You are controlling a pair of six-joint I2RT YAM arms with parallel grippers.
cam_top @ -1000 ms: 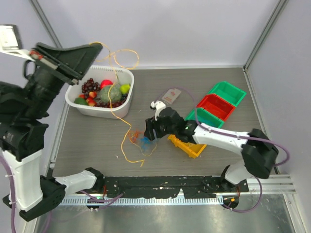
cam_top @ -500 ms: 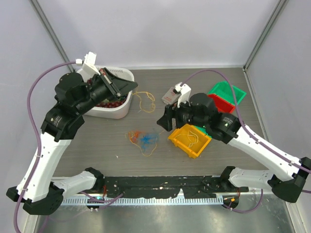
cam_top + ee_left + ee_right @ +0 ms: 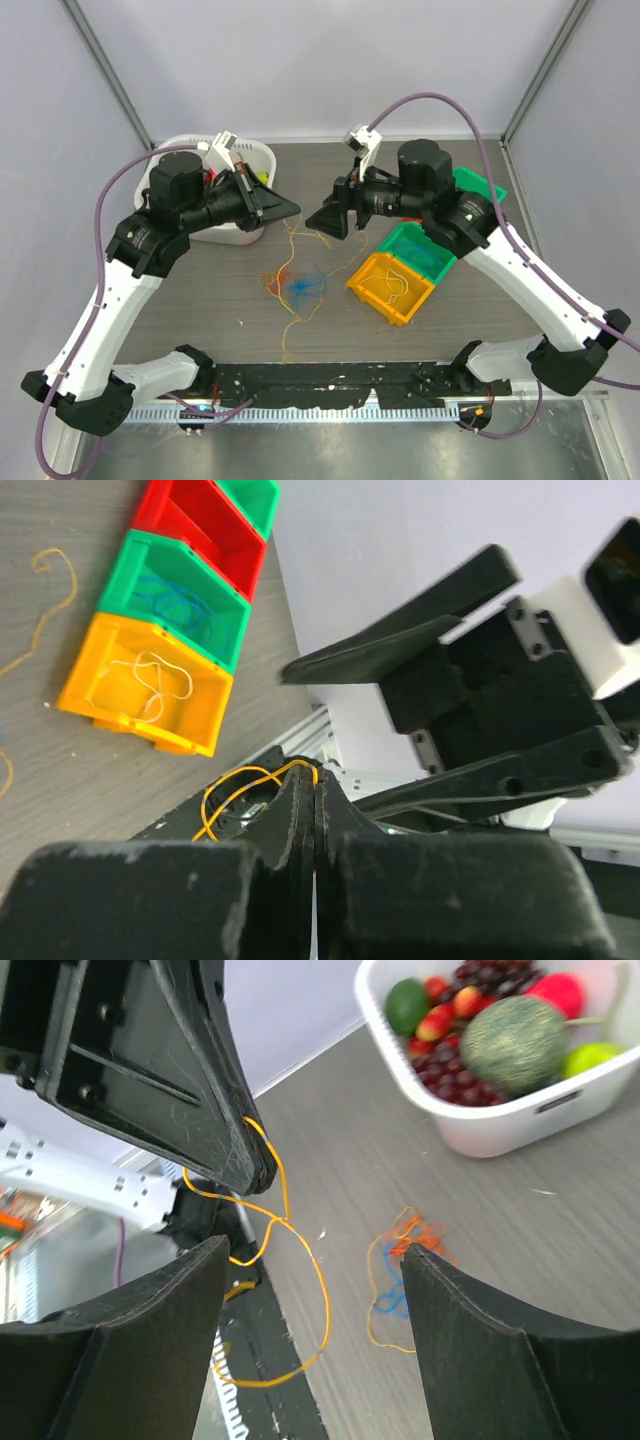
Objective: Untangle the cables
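My left gripper (image 3: 287, 208) is shut on an orange-yellow cable (image 3: 288, 250), which hangs from its tips in the air above the table; the wrist view shows the jaws (image 3: 313, 775) pressed together on it. My right gripper (image 3: 318, 220) is open and empty, facing the left one tip to tip above the table. In the right wrist view (image 3: 312, 1250) the same cable (image 3: 322, 1300) loops between its fingers. A small tangle of blue, orange and red cables (image 3: 296, 285) lies on the table below. A white cable (image 3: 150, 680) lies in the yellow bin (image 3: 372, 290).
A green bin (image 3: 436, 262) holding a blue cable touches the yellow bin, with a red bin (image 3: 165, 510) beyond it. Another green bin (image 3: 484, 184) is at the back right. A white tub of fruit (image 3: 265, 152) stands at the back left.
My left gripper has come down with the orange-yellow cable. My right gripper has risen away from the cable tangle, and now faces the left one.
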